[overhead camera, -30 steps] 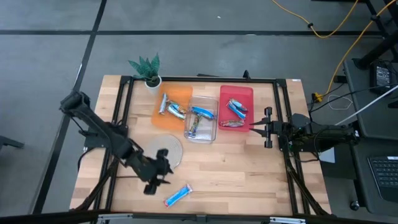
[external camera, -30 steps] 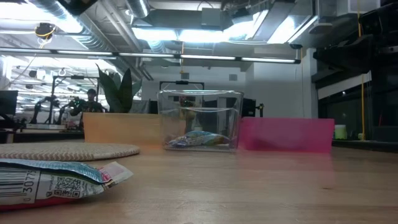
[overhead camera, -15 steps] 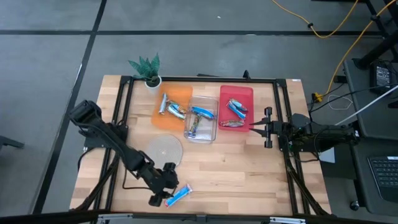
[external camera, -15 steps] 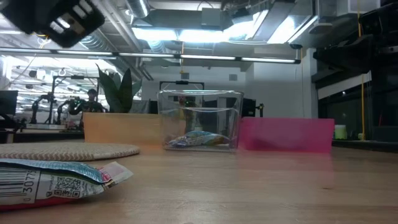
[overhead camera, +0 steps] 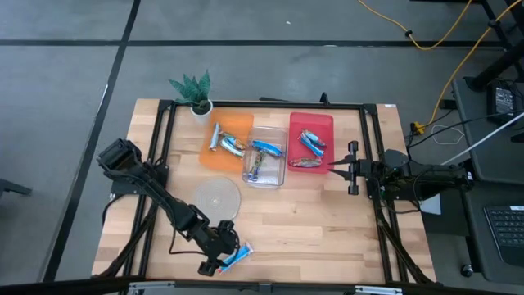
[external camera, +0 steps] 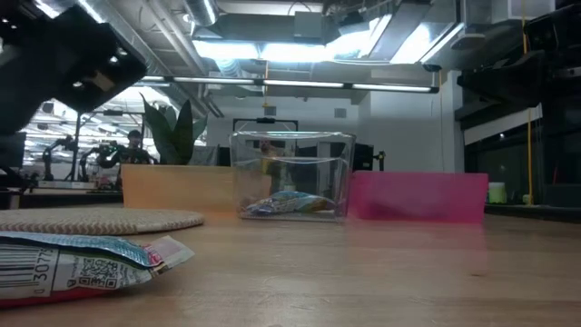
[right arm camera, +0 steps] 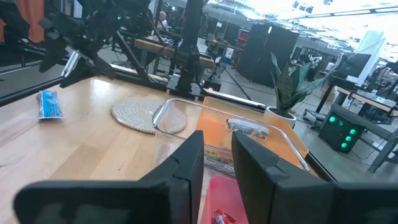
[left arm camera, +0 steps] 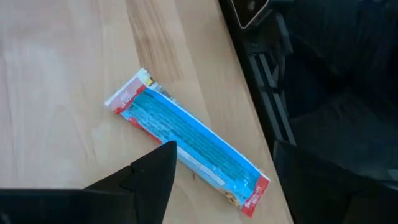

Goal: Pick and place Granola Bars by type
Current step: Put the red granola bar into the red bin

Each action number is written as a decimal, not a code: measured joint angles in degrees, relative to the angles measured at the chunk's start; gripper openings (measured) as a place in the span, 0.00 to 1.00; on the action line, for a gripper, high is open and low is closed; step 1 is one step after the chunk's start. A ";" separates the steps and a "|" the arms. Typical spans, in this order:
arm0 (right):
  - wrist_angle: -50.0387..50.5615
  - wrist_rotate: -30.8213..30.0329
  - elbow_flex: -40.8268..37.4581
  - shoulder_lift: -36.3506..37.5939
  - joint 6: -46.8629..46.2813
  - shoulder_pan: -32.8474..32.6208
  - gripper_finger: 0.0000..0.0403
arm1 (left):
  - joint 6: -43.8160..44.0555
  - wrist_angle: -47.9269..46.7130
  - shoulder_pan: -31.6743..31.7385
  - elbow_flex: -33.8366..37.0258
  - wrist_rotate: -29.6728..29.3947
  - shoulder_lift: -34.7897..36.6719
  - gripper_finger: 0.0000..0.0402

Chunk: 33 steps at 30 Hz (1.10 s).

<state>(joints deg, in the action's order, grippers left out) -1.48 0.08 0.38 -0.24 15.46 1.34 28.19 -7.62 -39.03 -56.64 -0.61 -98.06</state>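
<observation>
Pale wood planks make up your table (overhead camera: 327, 221), framed by black rails, with grey floor all round. From above, you see the left gripper (overhead camera: 221, 252) low at the near edge, right beside the loose blue granola bar (overhead camera: 236, 257); the orange tray (overhead camera: 233, 135), clear bin (overhead camera: 267, 156) and red tray (overhead camera: 312, 141) already hold sorted bars, and the round woven mat (overhead camera: 217, 197) is bare. Your right gripper (overhead camera: 344, 170) waits by the red tray, fingers slightly apart.

At table height, that bar (external camera: 82, 263) lies flat in the foreground, with workshop lights and a plant behind.

Through the left wrist camera, the bar (left arm camera: 186, 148) lies slantwise near the table edge, the spread fingers (left arm camera: 152, 180) straddling one end, not yet closed. You're on the approach, I'd judge: next, lower, centre across the wrapper and pinch.

Right wrist: the trays and the distant bar (right arm camera: 50, 104).
</observation>
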 joint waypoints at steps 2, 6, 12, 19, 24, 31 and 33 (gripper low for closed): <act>0.00 0.00 0.00 0.00 0.00 0.00 0.22 | 0.15 0.78 0.00 0.00 -0.22 -0.41 0.67; 0.00 0.00 -0.02 0.01 0.00 0.00 0.22 | 0.53 0.75 0.07 -0.02 -2.12 -0.82 0.71; -0.02 0.02 -0.02 0.01 0.00 -0.02 0.22 | 2.20 0.61 0.26 -0.01 -2.90 -4.00 0.76; 0.00 0.00 -0.02 0.01 0.00 -0.02 0.22 | 4.17 1.47 0.27 -0.01 -1.98 -7.39 0.79; 0.00 0.00 0.00 -0.01 0.00 -0.01 0.22 | 4.99 3.24 0.42 -0.02 -1.78 -8.27 0.80; 0.00 0.00 0.01 0.01 0.00 -0.01 0.22 | 5.86 2.85 0.52 -0.02 -3.93 -8.29 0.79; 0.00 0.02 0.00 0.00 0.00 -0.01 0.22 | 6.40 2.34 0.55 -0.06 -4.56 -8.29 0.76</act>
<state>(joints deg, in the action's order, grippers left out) -1.48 0.09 0.38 -0.24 15.46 1.33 34.59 -5.28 -38.48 -56.70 -5.18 -106.34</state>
